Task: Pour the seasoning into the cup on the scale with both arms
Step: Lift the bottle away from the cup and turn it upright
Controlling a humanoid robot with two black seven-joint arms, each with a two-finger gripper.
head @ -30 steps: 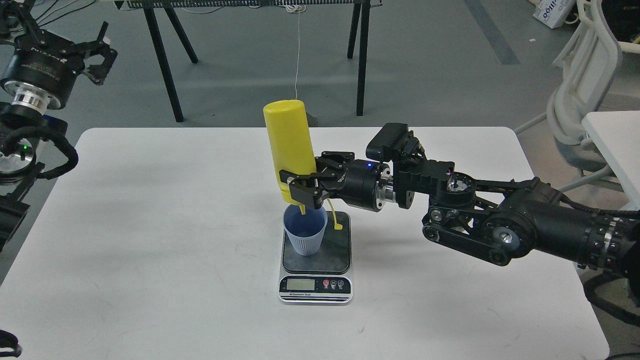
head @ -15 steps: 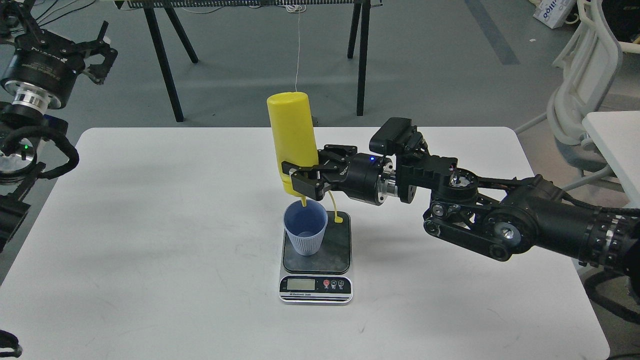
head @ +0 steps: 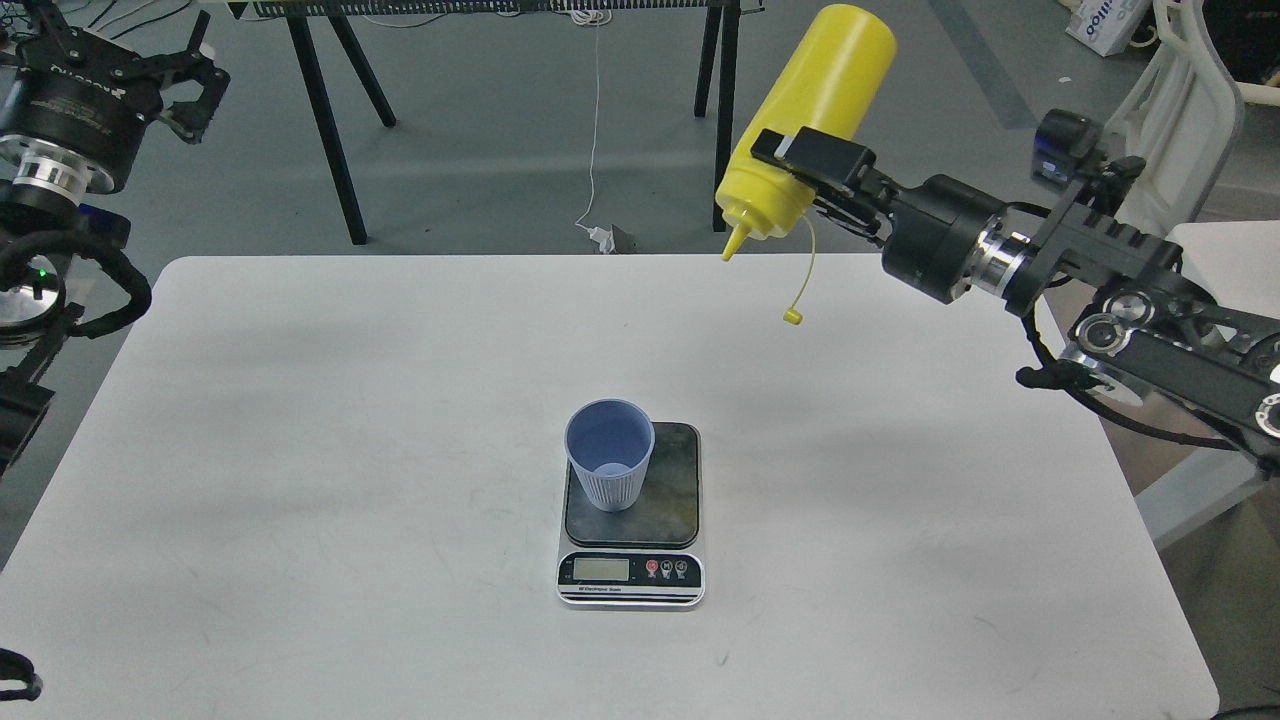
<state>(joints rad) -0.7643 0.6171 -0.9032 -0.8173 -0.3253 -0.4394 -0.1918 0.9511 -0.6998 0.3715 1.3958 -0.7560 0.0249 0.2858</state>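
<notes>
The light-blue ribbed cup [head: 609, 467] stands upright on the left part of the dark plate of the scale [head: 632, 520], which lies mid-table. My right gripper [head: 800, 185] is shut on the yellow seasoning bottle [head: 808, 115], held high above the table's far right side, well away from the cup. The bottle is tilted, nozzle pointing down-left, and its small cap [head: 791, 317] dangles on the thin tether. My left gripper [head: 195, 75] is raised at the far left, off the table, with fingers spread and nothing in it.
The white table [head: 300, 450] carries only the scale and cup. Black trestle legs [head: 330, 120] stand on the floor behind it. A white chair [head: 1170, 160] and another white table edge [head: 1230, 270] are at the right.
My right gripper has lifted the bottle up and far to the right, away from over the cup. The bottle went from nearly vertical nozzle-down to tilted. The left arm barely moved.
</notes>
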